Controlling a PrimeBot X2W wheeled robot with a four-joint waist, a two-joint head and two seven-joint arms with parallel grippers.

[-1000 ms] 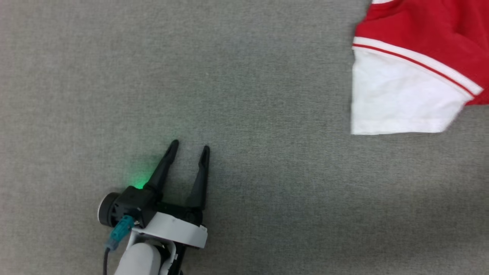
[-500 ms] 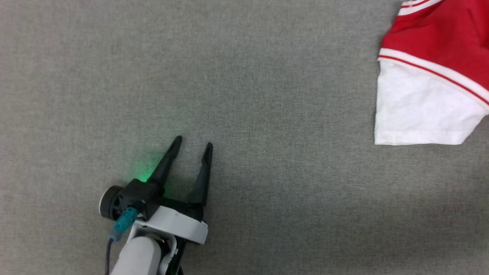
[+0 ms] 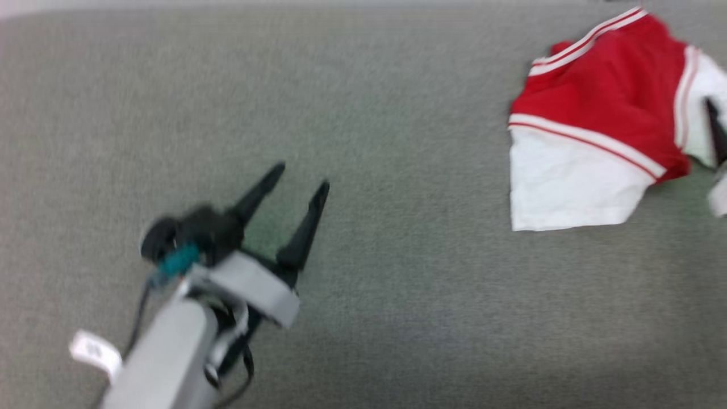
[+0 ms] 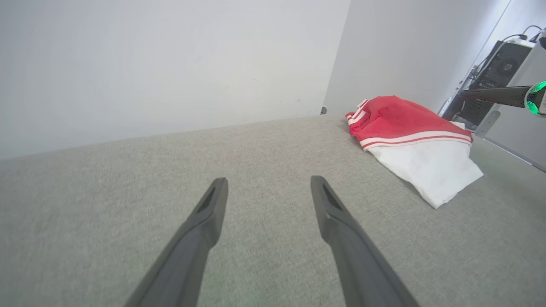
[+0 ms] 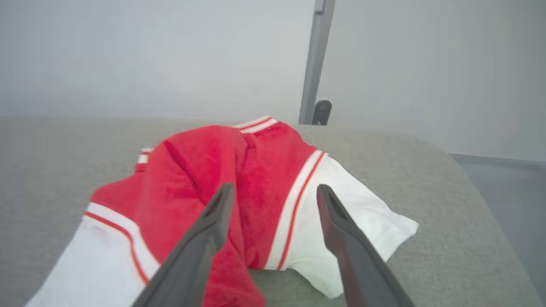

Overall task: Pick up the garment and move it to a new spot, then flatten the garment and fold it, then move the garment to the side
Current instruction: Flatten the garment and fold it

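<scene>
The garment [image 3: 602,102], red with white sleeves and striped bands, lies bunched in a low heap at the far right of the grey table [image 3: 397,142]. One dark finger [image 3: 714,128] of my right gripper shows at the right edge, over the garment's far sleeve. In the right wrist view my right gripper [image 5: 275,189] is open just above the garment [image 5: 204,170], with nothing between its fingers. My left gripper [image 3: 301,176] is open and empty over bare table at the lower left, well apart from the garment [image 4: 396,117]. The left wrist view shows the same gripper [image 4: 268,182] spread wide.
The grey table ends at a white wall [image 4: 170,64] behind the garment. Its rounded right edge [image 5: 477,179] drops off beyond the sleeve. A grey metal post [image 5: 315,64] stands behind the table, and a dark computer case [image 4: 495,72] stands off to the right.
The head camera has shifted and the picture is blurred. The garment now shows as a bunched heap with both sleeves visible, and a right finger has come into view beside it.
</scene>
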